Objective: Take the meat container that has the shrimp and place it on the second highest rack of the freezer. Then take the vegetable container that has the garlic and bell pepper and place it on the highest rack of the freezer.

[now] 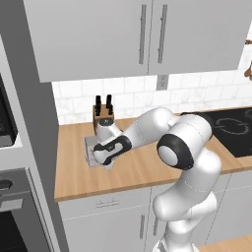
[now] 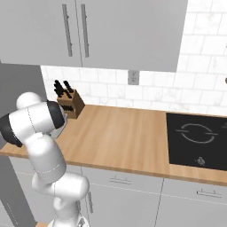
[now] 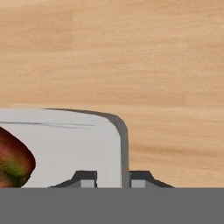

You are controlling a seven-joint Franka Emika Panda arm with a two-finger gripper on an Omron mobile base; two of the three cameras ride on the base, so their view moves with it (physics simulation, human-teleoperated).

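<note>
Pinching from above, the dark two-finger claw (image 3: 113, 178) had narrowed on the rim of the shallow pale grey vegetable container (image 3: 65, 146), beside the wooden knife block (image 1: 103, 116); its glossy red bell pepper (image 3: 13, 164) lay inside, presumably for lifting freezerward.

A glossy white robot arm (image 1: 189, 162) of rounded, bulging segments is showing dark, near-black rings and caps at its joints, the widest a round black-rimmed disc on the big elbow housing. Thin dashed seam lines are running across the white shells. A black band is wrapping the wrist section. The small dark two-finger claw (image 3: 113, 178) is ending in grey, angular tips with paler square pads.
</note>
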